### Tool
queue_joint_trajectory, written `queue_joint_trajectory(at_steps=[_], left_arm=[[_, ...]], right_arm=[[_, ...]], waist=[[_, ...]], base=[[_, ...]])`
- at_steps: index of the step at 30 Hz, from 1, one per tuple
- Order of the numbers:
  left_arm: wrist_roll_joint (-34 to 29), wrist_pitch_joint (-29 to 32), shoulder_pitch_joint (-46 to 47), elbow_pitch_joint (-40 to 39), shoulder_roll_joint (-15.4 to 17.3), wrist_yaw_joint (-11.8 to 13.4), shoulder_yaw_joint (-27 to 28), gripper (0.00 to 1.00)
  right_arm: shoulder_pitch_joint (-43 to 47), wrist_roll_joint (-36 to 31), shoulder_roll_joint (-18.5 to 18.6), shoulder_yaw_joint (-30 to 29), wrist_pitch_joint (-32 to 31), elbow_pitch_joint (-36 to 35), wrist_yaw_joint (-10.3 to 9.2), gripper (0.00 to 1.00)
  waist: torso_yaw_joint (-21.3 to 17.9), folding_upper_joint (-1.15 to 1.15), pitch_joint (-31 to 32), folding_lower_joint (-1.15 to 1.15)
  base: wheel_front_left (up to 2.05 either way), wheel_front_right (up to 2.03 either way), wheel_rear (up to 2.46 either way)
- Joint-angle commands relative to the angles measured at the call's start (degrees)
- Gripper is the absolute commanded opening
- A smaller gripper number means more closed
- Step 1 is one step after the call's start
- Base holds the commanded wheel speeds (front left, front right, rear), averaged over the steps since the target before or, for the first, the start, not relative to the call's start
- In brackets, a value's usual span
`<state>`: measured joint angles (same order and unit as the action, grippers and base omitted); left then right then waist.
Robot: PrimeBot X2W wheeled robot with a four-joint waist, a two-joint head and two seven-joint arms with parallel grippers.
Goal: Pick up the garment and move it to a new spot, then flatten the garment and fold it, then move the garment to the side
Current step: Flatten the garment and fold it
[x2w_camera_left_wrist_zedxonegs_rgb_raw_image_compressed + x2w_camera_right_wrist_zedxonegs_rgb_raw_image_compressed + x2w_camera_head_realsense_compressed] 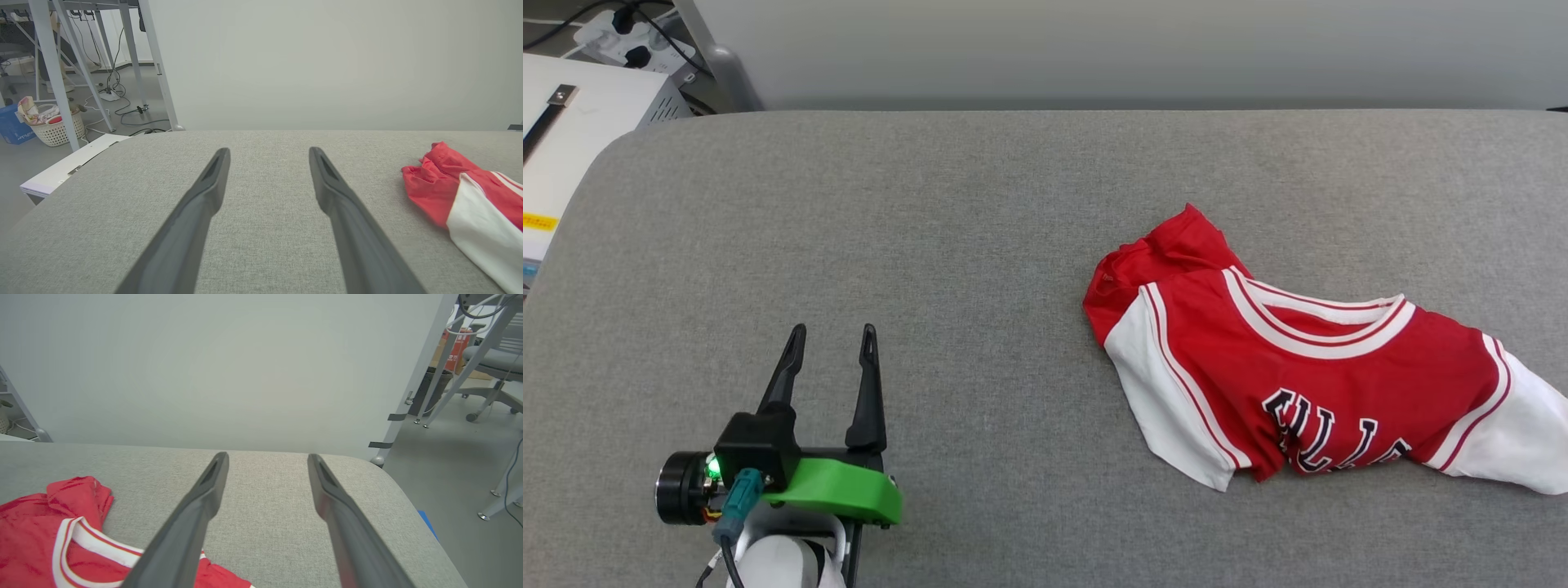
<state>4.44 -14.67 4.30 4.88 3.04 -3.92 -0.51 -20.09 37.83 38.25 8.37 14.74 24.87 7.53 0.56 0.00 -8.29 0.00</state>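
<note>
The garment (1307,376) lies bunched at right of the head view on the grey surface (931,204), unheld. Left gripper (834,328), lower left, is open and well apart; right gripper (267,455) is open outside that view. Flattening is judged pending.

Your left gripper (833,335) points forward with its two dark fingers spread wide and empty, and your right gripper (267,457) holds its fingers equally parted, gripping nothing.
</note>
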Motion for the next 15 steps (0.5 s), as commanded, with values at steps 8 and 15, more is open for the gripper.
queue_joint_trajectory(at_steps=[8,15], left_arm=[[-0.1,-0.3,8.6,-0.4,4.6,-3.3,-5.8,1.0],[11.2,6.8,24.8,1.8,15.4,-3.5,-28.2,1.0]], right_arm=[[13.2,-16.7,-16.0,-10.3,0.3,-23.3,-0.04,1.0],[14.0,-19.3,-18.0,-7.0,0.3,-26.9,-0.04,1.0]], waist=[[-0.4,0.0,0.5,0.0],[-1.7,0.0,-1.3,0.0]], base=[[0.0,0.0,0.0],[0.0,0.0,0.0]])
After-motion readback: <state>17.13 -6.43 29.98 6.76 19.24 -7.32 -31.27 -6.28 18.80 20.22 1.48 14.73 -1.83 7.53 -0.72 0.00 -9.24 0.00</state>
